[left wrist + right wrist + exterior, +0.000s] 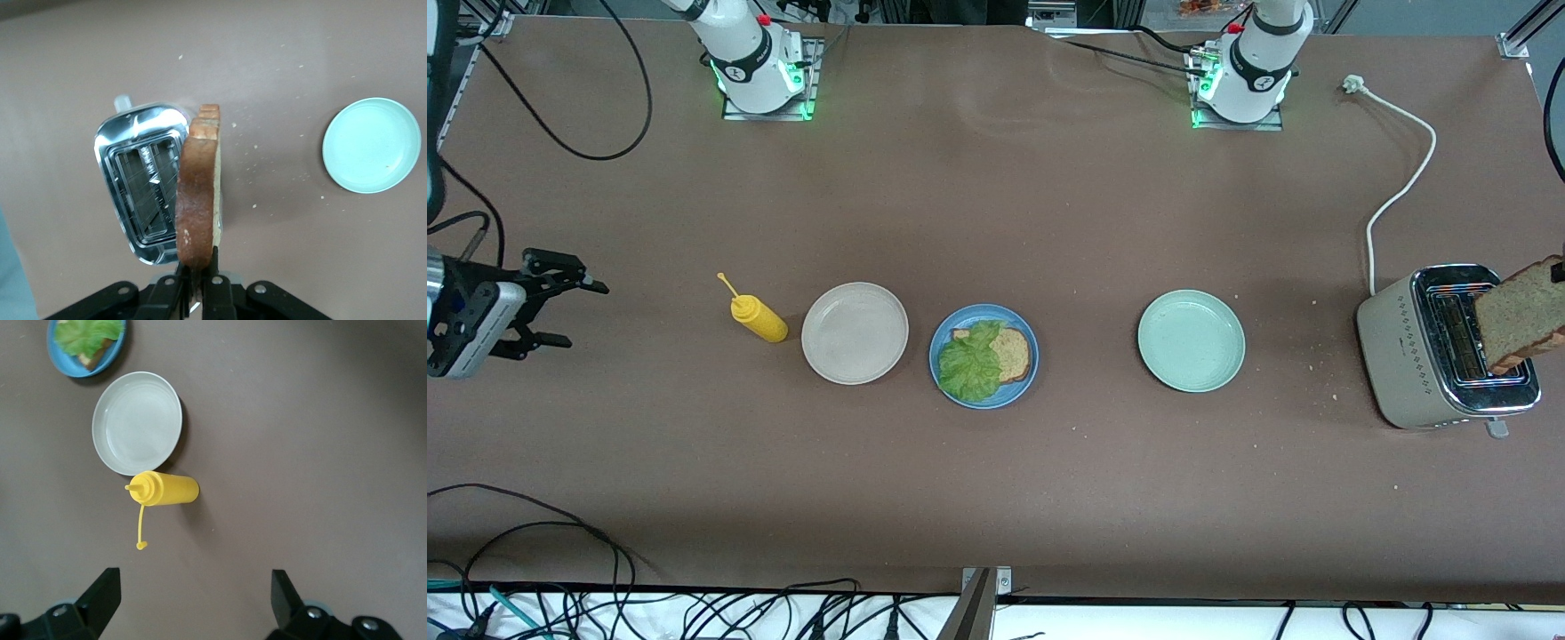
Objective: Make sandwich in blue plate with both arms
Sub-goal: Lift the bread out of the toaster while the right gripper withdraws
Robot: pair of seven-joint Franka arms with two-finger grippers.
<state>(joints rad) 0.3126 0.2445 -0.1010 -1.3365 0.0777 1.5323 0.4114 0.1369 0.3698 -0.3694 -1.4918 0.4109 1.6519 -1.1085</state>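
The left gripper, pinched shut on a bread slice by its edge, hangs over the toaster. The slice could slip during the carry to the blue plate, well apart. The right gripper waits wide open, empty.

One high front camera, two wrist cameras looking down.
The front view faces both arm bases across the whole tabletop. The left wrist view looks closely down on the toaster, sharing the pale green plate; the right wrist view, lower, shares the yellow bottle and beige plate.
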